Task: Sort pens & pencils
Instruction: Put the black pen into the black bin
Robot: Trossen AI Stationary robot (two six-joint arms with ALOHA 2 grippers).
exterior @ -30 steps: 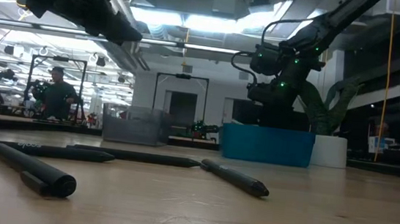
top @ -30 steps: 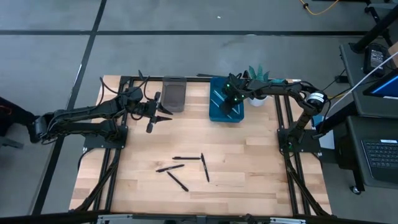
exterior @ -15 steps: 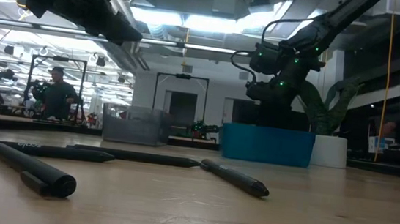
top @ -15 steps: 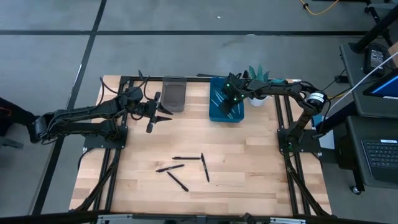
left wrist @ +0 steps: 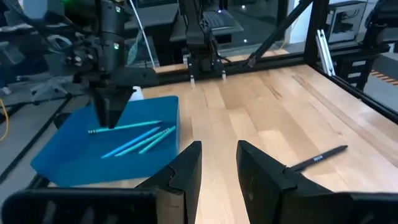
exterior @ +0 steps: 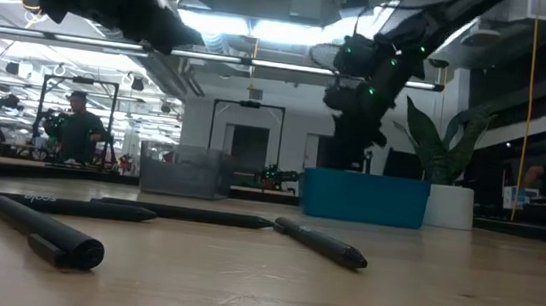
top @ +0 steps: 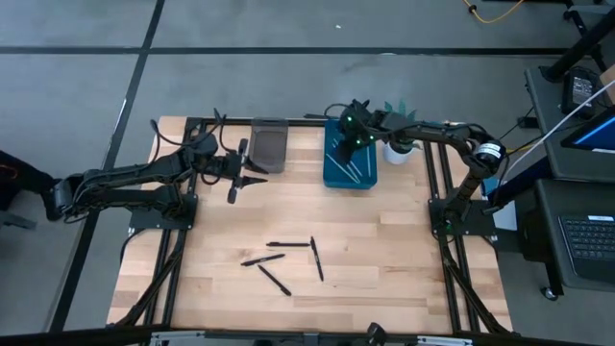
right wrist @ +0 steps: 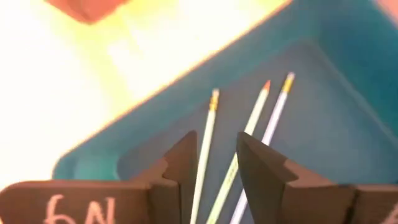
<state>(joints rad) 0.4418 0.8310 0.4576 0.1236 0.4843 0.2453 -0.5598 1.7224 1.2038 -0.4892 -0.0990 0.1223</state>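
Little legible writing: two hand-drawn marks and two faint pen imprints

In the right wrist view, pale hand-written characters stand on the dark body of the right gripper (right wrist: pixel 216 138), at the frame's lower corner; they look like a "6" followed by an "N", though they may be seen upside down, so the reading is unsure; in the low view, a short pale imprint runs along the barrel of the long pen (exterior: pixel 57 206) lying far left on the table, too small to spell out; in the left wrist view, a second pen (left wrist: pixel 318 158) carries a small white mark mid-barrel, also unreadable.
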